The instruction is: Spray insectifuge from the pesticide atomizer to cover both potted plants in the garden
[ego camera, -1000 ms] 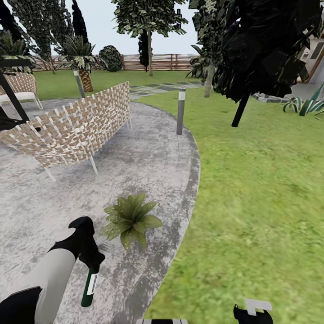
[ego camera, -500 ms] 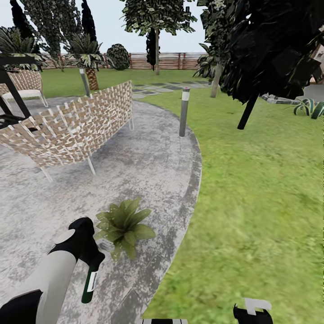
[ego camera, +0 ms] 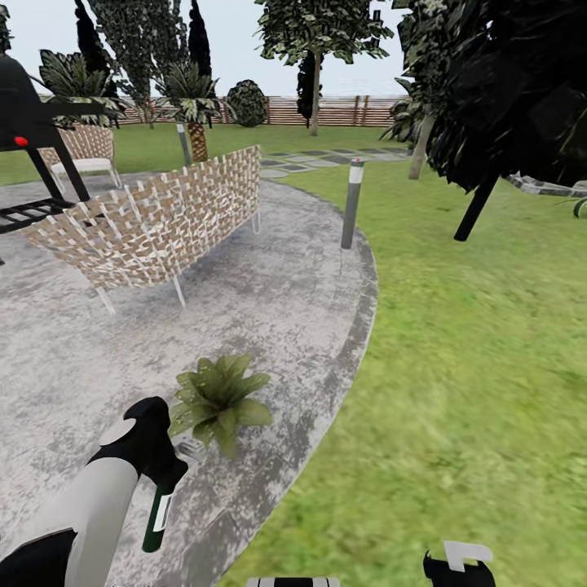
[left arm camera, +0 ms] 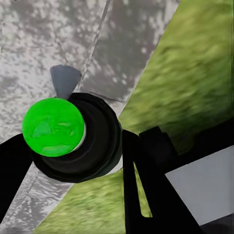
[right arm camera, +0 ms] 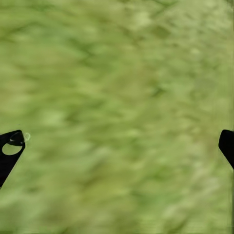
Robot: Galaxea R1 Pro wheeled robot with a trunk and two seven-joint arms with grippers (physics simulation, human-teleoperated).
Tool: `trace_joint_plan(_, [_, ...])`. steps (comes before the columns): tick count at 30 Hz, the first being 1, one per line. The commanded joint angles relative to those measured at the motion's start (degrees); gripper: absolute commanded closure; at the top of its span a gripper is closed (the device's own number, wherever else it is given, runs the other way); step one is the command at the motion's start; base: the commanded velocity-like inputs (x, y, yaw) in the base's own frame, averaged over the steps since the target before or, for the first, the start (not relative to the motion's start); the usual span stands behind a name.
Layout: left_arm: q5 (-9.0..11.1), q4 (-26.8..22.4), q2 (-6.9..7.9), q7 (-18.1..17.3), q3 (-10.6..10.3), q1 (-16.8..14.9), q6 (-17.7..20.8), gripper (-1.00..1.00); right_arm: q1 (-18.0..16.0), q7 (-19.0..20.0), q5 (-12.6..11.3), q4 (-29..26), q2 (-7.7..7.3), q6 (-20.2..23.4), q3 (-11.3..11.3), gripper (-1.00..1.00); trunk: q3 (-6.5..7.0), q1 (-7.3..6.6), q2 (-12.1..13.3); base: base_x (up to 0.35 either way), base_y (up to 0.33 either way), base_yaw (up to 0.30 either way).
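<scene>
Okay, L gripper (ego camera: 163, 473) is clamped on the pesticide atomizer (ego camera: 156, 518), bottle hanging down from the fingers over the grey patio (ego camera: 269, 302), white label facing the head cam. In the left wrist view the atomizer (left arm camera: 73, 136) reads as a dark round body w/ a bright green disc on it, black fingers (left arm camera: 146, 195) at either side; which end is the nozzle I can't tell from here. One potted plant (ego camera: 216, 399), a low green rosette, sits on the paving just beside the gripper, not far in from the patio's curved edge where it meets the lawn (ego camera: 473, 367). Its pot is hidden under the leaves. R gripper (right arm camera: 117, 141) is spread wide & empty, fingers at the two sides of the right wrist view w/ only grass between them. Judgement: step in hand is getting the spray onto this plant. To do it well, prob. bring the nozzle end round to face the rosette, hold it above the centre rather than off to one side, & sweep so the outer leaves get covered too, not just the near ones. Keep the grip firm, since the bottle hangs long and could swing. The woven-back sofa (ego camera: 155, 224) and the bollard light (ego camera: 352, 204) stand well apart, no obstacle. Second plant isn't spotted yet, so approx. half the job or more looks left.
</scene>
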Motion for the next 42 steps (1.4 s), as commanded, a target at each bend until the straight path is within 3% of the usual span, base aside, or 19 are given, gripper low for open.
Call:
trace_joint_plan(1, [-0.6,-0.1,-0.10,-0.6,0.3,-0.1,0.5,1.00,0.0,-0.1,0.6,0.1,0.00,-0.2,-0.5,-1.00,-0.05,0.00,0.0,0.170,-0.290,0.277])
trace_joint_plan(12, [-0.6,-0.1,-0.50,-0.9,0.0,-0.6,0.8,1.00,0.1,-0.2,0.6,0.1,-0.03,-0.2,-0.5,-1.00,-0.05,0.00,0.0,0.087,-0.097,0.230])
trace_joint_plan(18, [-1.3,-0.2,-2.90,-2.9,-1.3,-1.5,2.3,1.00,0.6,-0.1,0.6,0.1,-0.17,-0.2,-0.5,-1.00,-0.05,0.00,0.0,0.001,0.000,0.011])
trace_joint_plan(20, [-1.5,-0.2,-2.60,-5.5,-3.4,-2.2,2.2,1.00,0.7,-0.1,0.7,0.1,-0.18,-0.2,-0.5,-1.00,-0.05,0.00,0.0,0.000,0.000,0.000])
trace_joint_plan(23, [-2.1,-0.1,-2.20,-9.1,-4.3,-3.1,2.0,1.00,0.8,-0.1,0.7,0.1,-0.18,-0.2,-0.5,-1.00,-0.05,0.00,0.0,0.000,0.000,0.000])
trace_joint_plan(25, [-5.2,-0.1,-1.87,-10.3,-5.9,-3.2,1.9,1.00,0.8,-0.1,0.6,0.1,-0.18,-0.2,-0.5,-1.00,-0.05,0.00,0.0,0.000,0.000,0.000])
trace_joint_plan(29, [-6.7,-0.1,-0.11,-10.6,-6.3,-2.8,1.8,1.00,0.8,-0.2,0.6,0.1,-0.10,-0.2,-0.5,-1.00,-0.05,0.00,0.0,0.000,0.000,0.057])
trace_joint_plan(42, [-6.7,-0.1,-0.56,-10.7,-6.2,-2.8,2.6,1.00,0.8,-0.2,0.5,0.1,-0.09,-0.2,-0.5,-1.00,-0.05,0.00,0.0,0.096,-0.174,0.225])
